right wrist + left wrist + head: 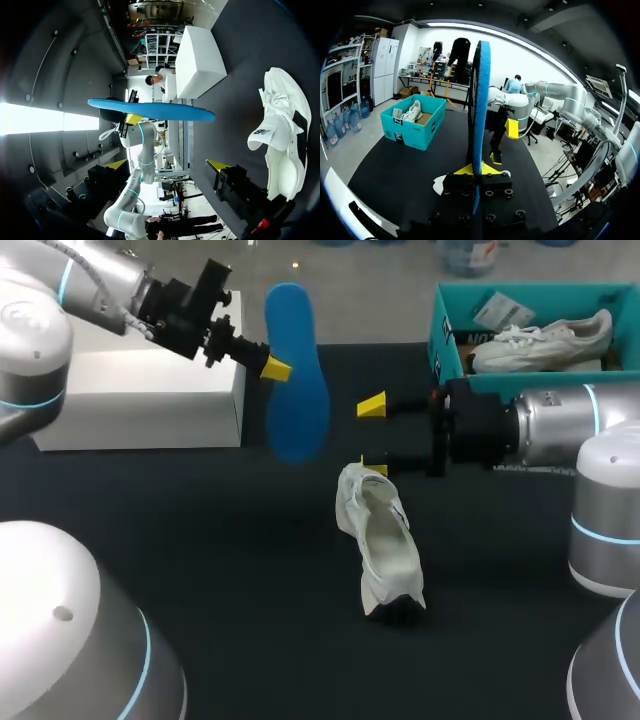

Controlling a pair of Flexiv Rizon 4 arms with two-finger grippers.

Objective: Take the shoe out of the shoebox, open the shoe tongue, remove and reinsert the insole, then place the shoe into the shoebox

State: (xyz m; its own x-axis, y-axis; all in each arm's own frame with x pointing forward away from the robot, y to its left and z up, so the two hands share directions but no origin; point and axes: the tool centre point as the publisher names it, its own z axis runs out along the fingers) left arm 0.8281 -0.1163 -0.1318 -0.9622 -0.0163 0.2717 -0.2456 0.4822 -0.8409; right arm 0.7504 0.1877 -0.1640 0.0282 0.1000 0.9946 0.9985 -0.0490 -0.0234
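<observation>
Head view, near to far: shoe (385, 550) lay on the dark table (200, 590), out of the box, opening up, well apart from everything. That gripper was wide open and empty, both yellow tips up in the air. Beyond it the left gripper (275, 368) was clamped on the blue insole (297, 370), holding it clear of the table, above and to the side of the shoe. Behind that sat a white box (150, 390). The teal shoebox (450, 330) was at the far right, with a second shoe (545, 340) inside.

Progress, my read:
- shoe out of shoebox: done
- tongue opened: looked done, it flopped outward in the right wrist view
- insole removed: done
- left to do: reinsert insole, put shoe back in box

So roughly halfway.

Left wrist view confirmed the grip: insole (481, 100) stood on edge, pinched between both yellow tips.

Hard to tell:
- which end of the shoe was the dark near end
- one left fingertip was hidden behind the insole in the head view
- shoebox was cut off at the edge and partly covered by the right arm, so room for a second shoe was unclear
</observation>
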